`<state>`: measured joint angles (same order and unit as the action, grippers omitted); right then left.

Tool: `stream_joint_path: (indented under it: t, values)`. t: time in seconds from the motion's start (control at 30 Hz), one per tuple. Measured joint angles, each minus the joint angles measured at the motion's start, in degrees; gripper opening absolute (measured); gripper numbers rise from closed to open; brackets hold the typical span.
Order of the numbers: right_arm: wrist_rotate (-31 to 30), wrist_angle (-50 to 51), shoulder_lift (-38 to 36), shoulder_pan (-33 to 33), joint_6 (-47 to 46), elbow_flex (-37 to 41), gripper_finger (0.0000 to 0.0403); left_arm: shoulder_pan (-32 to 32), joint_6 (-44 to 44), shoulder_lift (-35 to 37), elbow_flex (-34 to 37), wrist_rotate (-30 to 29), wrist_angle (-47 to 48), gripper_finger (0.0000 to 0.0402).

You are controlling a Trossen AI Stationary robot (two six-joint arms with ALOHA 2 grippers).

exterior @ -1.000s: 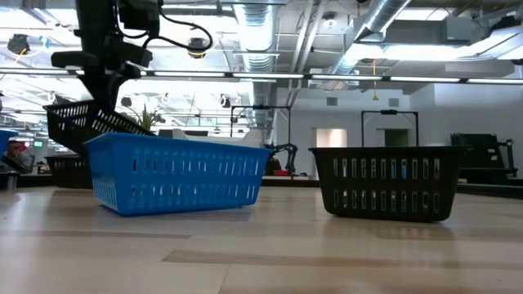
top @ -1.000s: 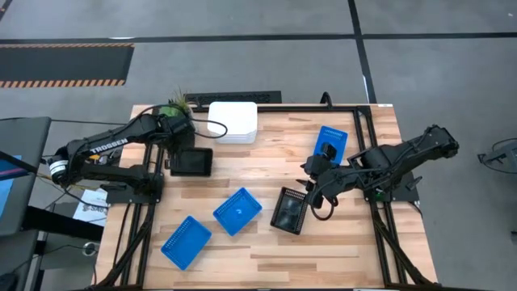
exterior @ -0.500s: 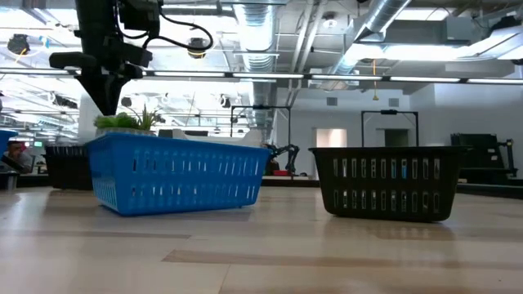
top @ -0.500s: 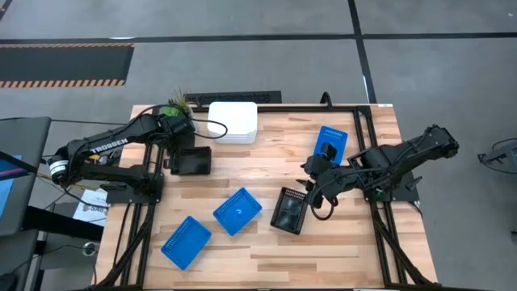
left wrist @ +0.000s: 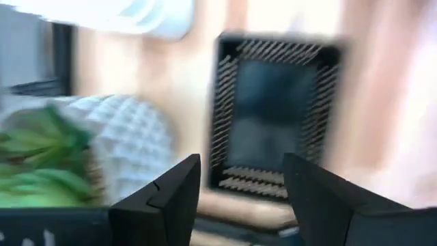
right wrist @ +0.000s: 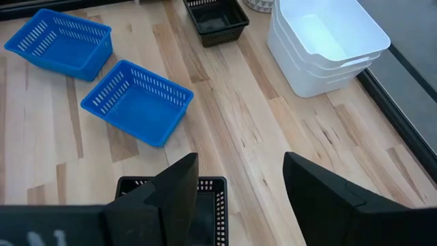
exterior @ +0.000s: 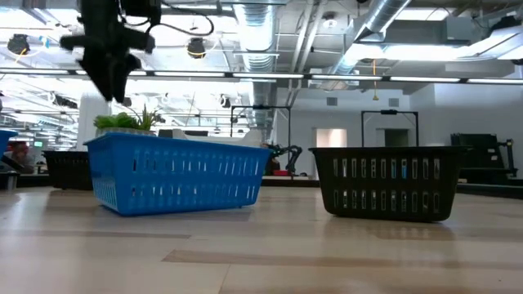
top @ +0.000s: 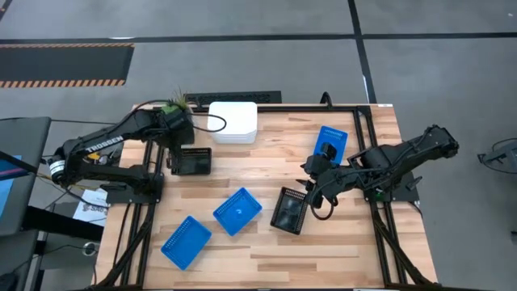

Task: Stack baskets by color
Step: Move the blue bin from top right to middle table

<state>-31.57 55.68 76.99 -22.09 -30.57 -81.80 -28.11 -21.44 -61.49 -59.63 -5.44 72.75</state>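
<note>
- Left gripper (top: 179, 139) hangs with fingers apart over the black basket (top: 194, 161) by the potted plant (top: 174, 106); nothing held.
- Right gripper (top: 311, 191), fingers spread and empty, hovers high above the table near the other black basket (top: 288, 209).
- Risk: a careless swing near the plant could topple it.
- White stack (top: 234, 121) sits nested; blue baskets (top: 237, 211), (top: 185, 241), (top: 330, 141) lie scattered and look empty.

1. High view: straight down over the whole pale wooden plank surface (top: 266, 174) and both arms.
2. Low view: level at surface height, close behind a bright blue slotted plastic basket (exterior: 176, 173), facing the room.
3. Left wrist view: close above a black slotted plastic basket (left wrist: 276, 116).
4. Right wrist view: looks across the surface; shares the stacked solid white plastic baskets (right wrist: 324, 44) with the high view (top: 234, 121).
</note>
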Motion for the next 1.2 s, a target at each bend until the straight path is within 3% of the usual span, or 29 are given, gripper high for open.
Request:
stream_joint_path:
  t: [0.23, 0.3, 0.53, 0.8, 1.2]
  values:
    - [0.02, 0.0, 0.0, 0.0, 0.17, 0.0, 0.0239, 5.89, 16.86, 0.35, -2.24, 15.01, 2.75, 0.018]
    - [0.0, 0.02, 0.0, 0.0, -0.49, 0.0, 0.0239, 8.78, 21.16, 0.38, -1.7, 16.38, 0.44, 0.0178]
    - [-5.71, 5.52, 1.1, 2.83, -14.97, 0.0, 0.0239, 16.72, 37.21, -0.39, -0.12, 9.47, -15.69, 0.0176]
    - [-6.99, 24.14, 10.77, 13.82, -26.7, 1.28, 0.0239, 20.5, 41.62, -0.48, -0.12, 7.44, -21.64, 0.0176]
    - [1.92, 6.89, 16.1, 33.41, -21.98, 17.17, 0.0239, 25.29, 43.5, -0.48, -0.1, 5.65, -20.75, 0.0176]
